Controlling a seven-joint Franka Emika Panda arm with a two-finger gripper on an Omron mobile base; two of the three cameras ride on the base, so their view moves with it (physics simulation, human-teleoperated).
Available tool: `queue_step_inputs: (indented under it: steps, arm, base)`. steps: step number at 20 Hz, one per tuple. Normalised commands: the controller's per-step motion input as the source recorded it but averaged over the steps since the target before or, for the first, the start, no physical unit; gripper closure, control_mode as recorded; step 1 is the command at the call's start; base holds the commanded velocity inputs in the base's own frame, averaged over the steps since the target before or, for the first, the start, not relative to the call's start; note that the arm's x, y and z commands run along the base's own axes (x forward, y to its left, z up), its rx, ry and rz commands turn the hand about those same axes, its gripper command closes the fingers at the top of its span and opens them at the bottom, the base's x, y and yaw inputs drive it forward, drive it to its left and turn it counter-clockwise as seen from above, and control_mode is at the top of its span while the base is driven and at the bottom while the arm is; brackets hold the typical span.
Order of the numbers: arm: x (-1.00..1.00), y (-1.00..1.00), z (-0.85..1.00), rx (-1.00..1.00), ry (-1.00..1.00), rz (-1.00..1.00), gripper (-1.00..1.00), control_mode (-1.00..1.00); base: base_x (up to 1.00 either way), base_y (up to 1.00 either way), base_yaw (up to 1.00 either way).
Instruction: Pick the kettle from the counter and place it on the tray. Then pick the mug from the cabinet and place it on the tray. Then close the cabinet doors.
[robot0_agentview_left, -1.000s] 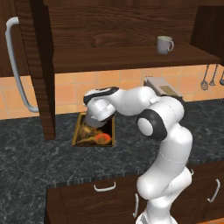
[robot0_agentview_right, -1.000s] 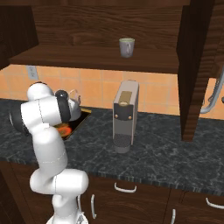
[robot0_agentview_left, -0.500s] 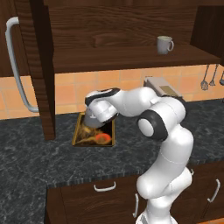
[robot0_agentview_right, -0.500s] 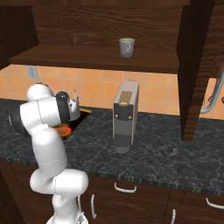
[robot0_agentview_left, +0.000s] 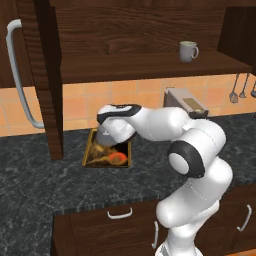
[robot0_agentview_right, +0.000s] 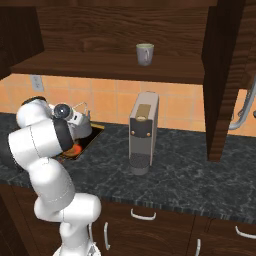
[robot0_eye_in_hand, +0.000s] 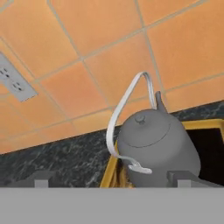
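Our gripper (robot0_eye_in_hand: 109, 179) is spread open, nothing held; kettle (robot0_eye_in_hand: 155, 144) sits on tray (robot0_eye_in_hand: 205, 125); mug (robot0_agentview_left: 188, 51) lies up and right on cabinet shelf

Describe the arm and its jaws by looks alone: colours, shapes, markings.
Arm: glossy white, rounded, bulbous links with dark grey-black joint rings. A black band tops the white hand. Gripper: two small, blocky grey jaws. No cables or markings show.

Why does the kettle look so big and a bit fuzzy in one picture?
Hand view: the camera sits right beside the kettle, so it looms large with soft edges. Right base view: the mug looks small and clearer; the shelf above is dim.
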Motion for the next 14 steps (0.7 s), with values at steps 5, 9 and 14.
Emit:
queue_step_inputs:
  steps: [5, 9, 14]
  arm:
    - [-0.45, -0.11, 0.73, -0.12, -0.01, -0.01, -1.0, -1.0]
    - [-0.48, -0.17, 0.71, -0.13, 0.0, -0.12, -1.0, -1.0]
    - [-0.47, -0.16, 0.71, -0.09, 0.04, -0.13, -1.0, -1.0]
  base:
    - [0.0, 0.0, 0.0]
    - [0.0, 0.0, 0.0]
    - [0.0, 0.0, 0.0]
